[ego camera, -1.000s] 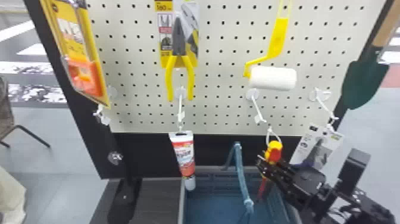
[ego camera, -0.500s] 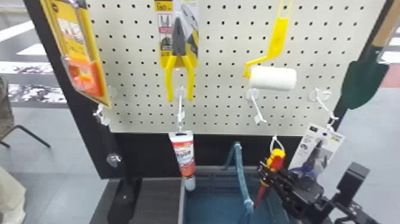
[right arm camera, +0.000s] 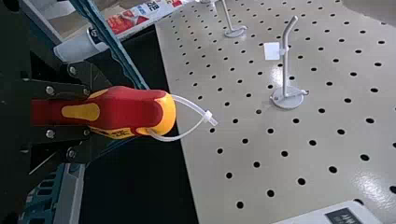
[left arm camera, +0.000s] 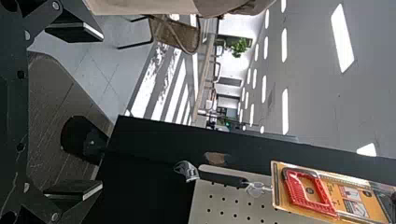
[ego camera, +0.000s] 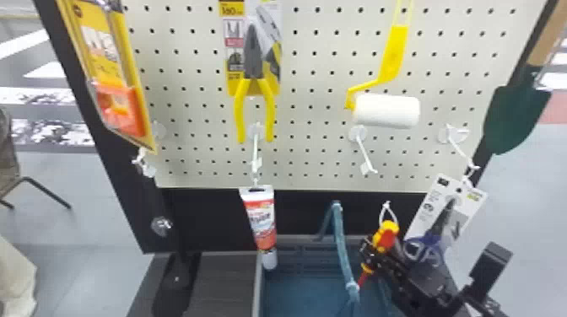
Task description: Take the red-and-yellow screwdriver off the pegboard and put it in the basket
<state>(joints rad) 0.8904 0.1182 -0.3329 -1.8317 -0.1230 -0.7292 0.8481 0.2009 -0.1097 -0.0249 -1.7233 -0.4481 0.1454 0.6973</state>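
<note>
While the right gripper [ego camera: 373, 254] pinches the red-and-yellow screwdriver [ego camera: 388, 237] near the basket [ego camera: 257, 282], the left gripper [left arm camera: 97, 111] is spread wide.

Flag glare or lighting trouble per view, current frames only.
Right wrist view: shiny highlights on the pegboard, one by the bare hook, another toward the picture's lower right corner. Left wrist view: ceiling lights very bright, black panel very dark. Head view: pegboard fairly evenly lit, no strong glare on it.

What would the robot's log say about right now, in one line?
Right gripper: gripping screwdriver | pegboard hook: no tool on it | release into basket: not yet | left gripper: open, empty
</note>
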